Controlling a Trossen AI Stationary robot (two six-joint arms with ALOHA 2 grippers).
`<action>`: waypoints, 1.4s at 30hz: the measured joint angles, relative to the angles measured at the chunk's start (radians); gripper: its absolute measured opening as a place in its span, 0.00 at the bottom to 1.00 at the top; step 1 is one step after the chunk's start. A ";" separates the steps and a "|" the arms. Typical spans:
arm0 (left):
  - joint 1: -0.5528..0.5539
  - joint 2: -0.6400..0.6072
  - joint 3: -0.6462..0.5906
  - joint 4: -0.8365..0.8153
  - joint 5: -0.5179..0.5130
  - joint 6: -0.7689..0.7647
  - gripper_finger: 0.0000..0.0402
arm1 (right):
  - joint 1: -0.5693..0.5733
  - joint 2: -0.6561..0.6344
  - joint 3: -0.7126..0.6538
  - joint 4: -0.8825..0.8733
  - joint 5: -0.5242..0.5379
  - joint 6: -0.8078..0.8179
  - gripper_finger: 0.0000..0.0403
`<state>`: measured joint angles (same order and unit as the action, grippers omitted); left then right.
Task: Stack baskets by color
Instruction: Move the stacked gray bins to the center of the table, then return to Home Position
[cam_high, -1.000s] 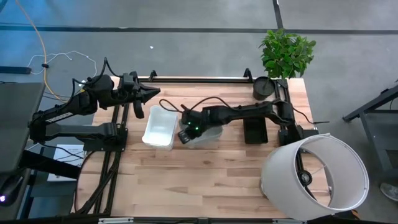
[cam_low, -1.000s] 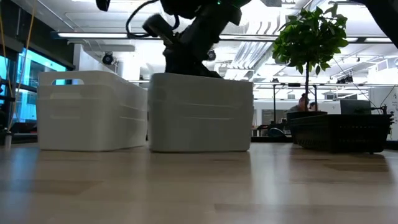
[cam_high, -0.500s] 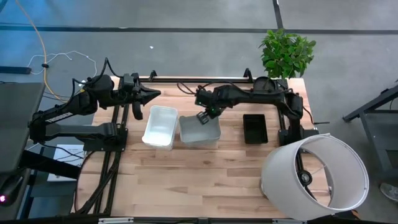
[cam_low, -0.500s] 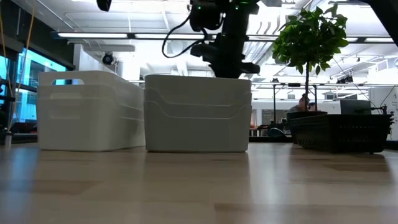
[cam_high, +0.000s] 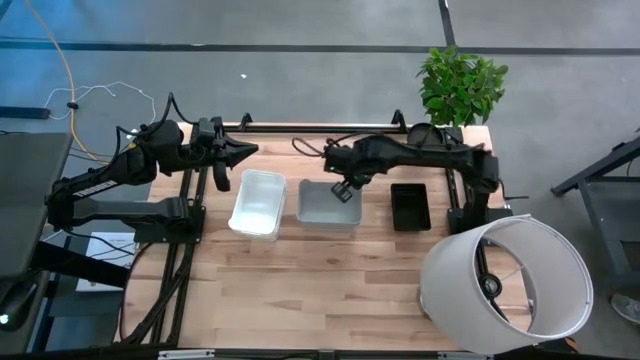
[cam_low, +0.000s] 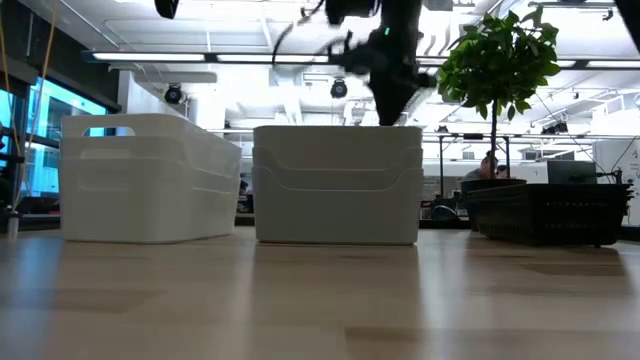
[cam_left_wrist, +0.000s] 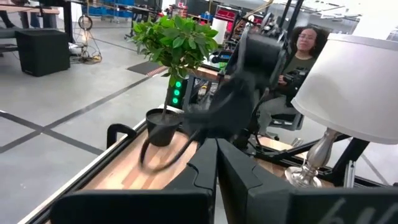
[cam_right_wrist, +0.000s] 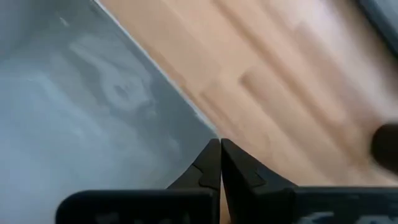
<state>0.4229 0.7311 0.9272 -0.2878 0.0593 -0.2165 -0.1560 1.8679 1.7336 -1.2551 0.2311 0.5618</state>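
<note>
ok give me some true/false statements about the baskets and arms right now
1. The white basket sits left of the grey basket in the high view. True.
2. The two touch. False: the low view shows a gap between them.
3. The right gripper is over the grey basket's far rim with fingers shut. True.
4. The black basket is stacked inside the grey one. False: it sits alone on the table, to its right.
5. The left gripper holds the white basket. False: it is shut on nothing, beyond that basket.
</note>
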 joint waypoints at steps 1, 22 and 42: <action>0.000 0.000 0.000 0.000 0.000 0.000 0.00 | 0.003 -0.024 0.000 0.006 0.017 -0.023 0.00; 0.000 -0.074 -0.132 0.120 0.009 0.021 0.00 | 0.139 -1.115 -1.072 1.146 -0.022 0.040 0.00; 0.000 -0.539 -0.569 0.377 0.014 -0.085 0.00 | 0.138 -1.197 -1.146 1.212 -0.074 -0.020 0.00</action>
<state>0.4225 0.1918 0.3581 0.0892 0.0733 -0.3011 -0.0177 0.6708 0.5880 -0.0431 0.1567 0.5417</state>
